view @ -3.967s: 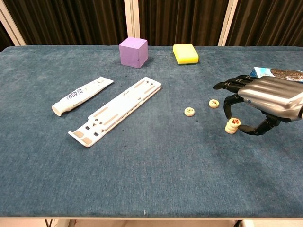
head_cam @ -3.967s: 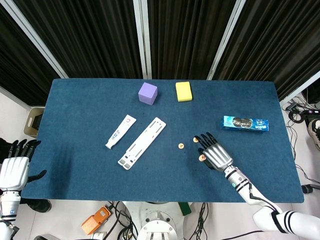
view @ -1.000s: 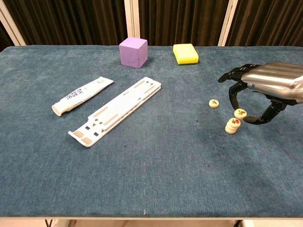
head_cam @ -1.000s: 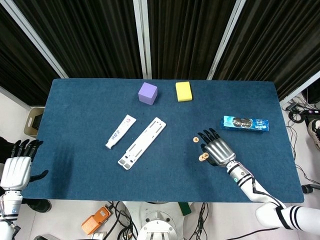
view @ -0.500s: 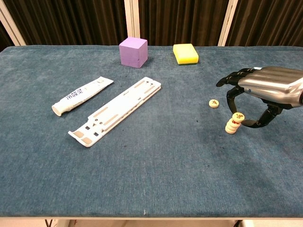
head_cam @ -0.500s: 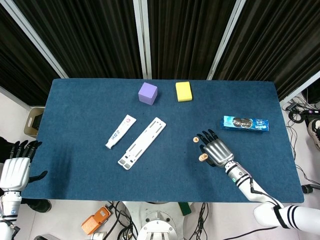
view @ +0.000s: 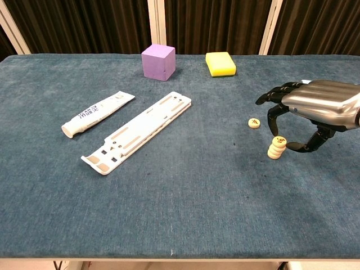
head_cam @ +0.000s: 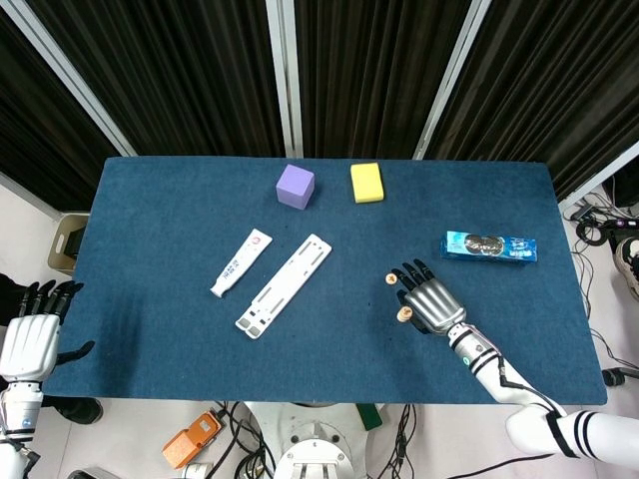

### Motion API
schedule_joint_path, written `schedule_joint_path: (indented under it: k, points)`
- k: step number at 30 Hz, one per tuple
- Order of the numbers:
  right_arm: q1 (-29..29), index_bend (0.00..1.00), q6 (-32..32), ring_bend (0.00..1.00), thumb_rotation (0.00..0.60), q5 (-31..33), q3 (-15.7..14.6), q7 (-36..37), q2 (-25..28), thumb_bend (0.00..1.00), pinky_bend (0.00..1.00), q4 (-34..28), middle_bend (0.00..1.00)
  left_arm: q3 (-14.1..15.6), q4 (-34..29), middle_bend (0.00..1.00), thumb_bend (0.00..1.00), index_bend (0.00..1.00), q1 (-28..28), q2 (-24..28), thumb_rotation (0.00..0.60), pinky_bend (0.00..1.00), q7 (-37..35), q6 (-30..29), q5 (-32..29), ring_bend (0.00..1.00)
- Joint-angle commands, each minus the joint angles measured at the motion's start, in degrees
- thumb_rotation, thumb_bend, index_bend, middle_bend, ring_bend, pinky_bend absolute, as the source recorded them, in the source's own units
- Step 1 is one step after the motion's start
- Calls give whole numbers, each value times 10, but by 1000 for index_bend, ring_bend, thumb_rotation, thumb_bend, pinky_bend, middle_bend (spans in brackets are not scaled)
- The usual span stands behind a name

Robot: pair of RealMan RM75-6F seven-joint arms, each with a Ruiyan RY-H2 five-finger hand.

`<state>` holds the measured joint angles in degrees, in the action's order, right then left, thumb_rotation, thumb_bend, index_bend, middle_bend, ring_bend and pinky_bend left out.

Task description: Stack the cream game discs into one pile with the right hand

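Fingers of the right hand curl loosely around the cream disc pile, holding nothing; the last loose disc lies just beyond, toward the tabletop's far edge.

Table: blue cloth top. Backdrop: black pleated curtains with white posts. Floor: pale, cables at right.

- top disc of the little cream pile: a dark character on its face, way too small to read
- lone cream disc just beside it on the desk: same deal, a small mark, can't make it out
- white tube: dark print along its side, unreadable
- blue packet: printed graphics, no legible words
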<state>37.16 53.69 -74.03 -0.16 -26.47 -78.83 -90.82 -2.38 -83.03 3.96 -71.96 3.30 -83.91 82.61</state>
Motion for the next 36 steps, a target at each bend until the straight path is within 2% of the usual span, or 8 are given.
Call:
schedule_joint_path:
  k: [1, 6, 12, 16, 21, 27, 36]
  points:
    - [-1, 487, 1, 26, 600, -1, -1, -2, 1, 495, 84, 0, 133, 0, 1, 128, 75, 154, 0, 0, 600, 0, 0, 0, 0, 70]
    - [-4, 481, 3, 26, 600, -6, -1, 3, 5, 495, 84, -4, 133, 0, 2, 128, 75, 154, 0, -2, 600, 0, -2, 1, 1, 69]
    - [-2, 473, 18, 26, 600, 1, 31, 38, 15, 495, 84, -4, 133, -2, 4, 128, 75, 154, 2, -2, 600, 0, -3, 2, 0, 69]
    - [23, 454, -9, 26, 600, 49, 60, 11, 2, 468, 84, 14, 133, -3, 2, 128, 75, 154, 4, -2, 600, 0, -1, 3, 1, 69]
    - [62, 458, -52, 26, 600, 110, 76, -37, -41, 437, 84, 60, 133, -2, -1, 128, 75, 154, 5, -2, 600, 0, 2, 6, 0, 69]
    - [93, 470, -79, 26, 600, 155, 73, -75, -89, 437, 84, 119, 133, 0, -2, 128, 75, 154, 2, 0, 600, 0, 4, 8, -6, 69]
    - [108, 493, -88, 28, 600, 172, 64, -84, -121, 438, 84, 160, 133, 0, -2, 128, 75, 154, 2, 1, 600, 0, 6, 11, -8, 70]
